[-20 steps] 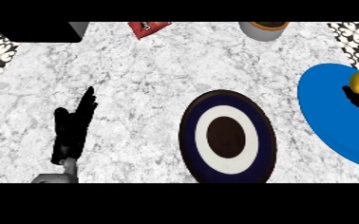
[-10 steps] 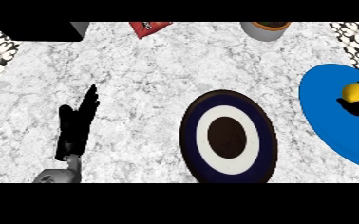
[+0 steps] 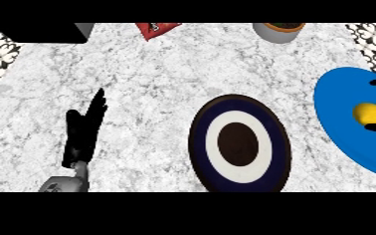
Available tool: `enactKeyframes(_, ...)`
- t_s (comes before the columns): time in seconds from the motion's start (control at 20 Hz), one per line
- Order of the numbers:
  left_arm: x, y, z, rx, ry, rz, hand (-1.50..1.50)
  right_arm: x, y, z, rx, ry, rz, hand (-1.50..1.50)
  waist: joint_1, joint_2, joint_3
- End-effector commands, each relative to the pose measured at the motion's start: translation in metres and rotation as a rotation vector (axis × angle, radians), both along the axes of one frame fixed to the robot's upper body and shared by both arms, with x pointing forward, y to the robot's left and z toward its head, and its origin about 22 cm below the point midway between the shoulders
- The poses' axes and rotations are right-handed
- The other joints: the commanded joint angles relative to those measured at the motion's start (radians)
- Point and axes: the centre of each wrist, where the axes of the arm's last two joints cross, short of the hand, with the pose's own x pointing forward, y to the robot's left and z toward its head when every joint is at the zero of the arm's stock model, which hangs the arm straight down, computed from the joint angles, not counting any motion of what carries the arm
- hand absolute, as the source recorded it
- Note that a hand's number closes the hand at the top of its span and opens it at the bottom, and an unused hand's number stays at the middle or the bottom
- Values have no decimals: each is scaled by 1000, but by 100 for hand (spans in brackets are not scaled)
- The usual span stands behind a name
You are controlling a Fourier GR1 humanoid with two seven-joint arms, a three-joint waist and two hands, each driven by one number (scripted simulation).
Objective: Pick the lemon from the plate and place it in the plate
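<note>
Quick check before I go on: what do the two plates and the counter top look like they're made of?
The blue plate looks like glazed ceramic or plastic: one flat, even colour. The ringed plate, with its navy, white and dark brown bands, suggests painted ceramic. The counter top looks like polished stone, judging by its grey-white speckled veining.

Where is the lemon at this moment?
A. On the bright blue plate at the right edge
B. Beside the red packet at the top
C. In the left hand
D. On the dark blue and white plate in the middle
A: the yellow lemon lies over the bright blue plate at the right edge, with dark fingers around it; the dark blue and white plate holds nothing, and the left hand is open and apart.
</note>
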Motion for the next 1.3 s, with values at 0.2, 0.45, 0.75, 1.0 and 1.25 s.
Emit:
enactKeyframes(0.2,-3,4,1,-16,16,6,0,-3,-19,16,430,-422,41,-150,-18,-7,1)
enactKeyframes(0.45,-14,16,-2,16,21,28,0,-36,-50,9,637,-499,-26,-150,-14,-6,0)
enactKeyframes(0.75,1,-10,18,-22,6,-3,0,-60,-71,3,702,-455,11,-150,-2,-1,1)
enactKeyframes(1.0,5,13,10,18,-2,-1,0,-69,-67,-19,723,-487,73,-150,-1,1,1)
enactKeyframes(1.25,4,7,7,2,-8,0,0,-69,-57,-38,693,-487,59,-150,3,3,2)
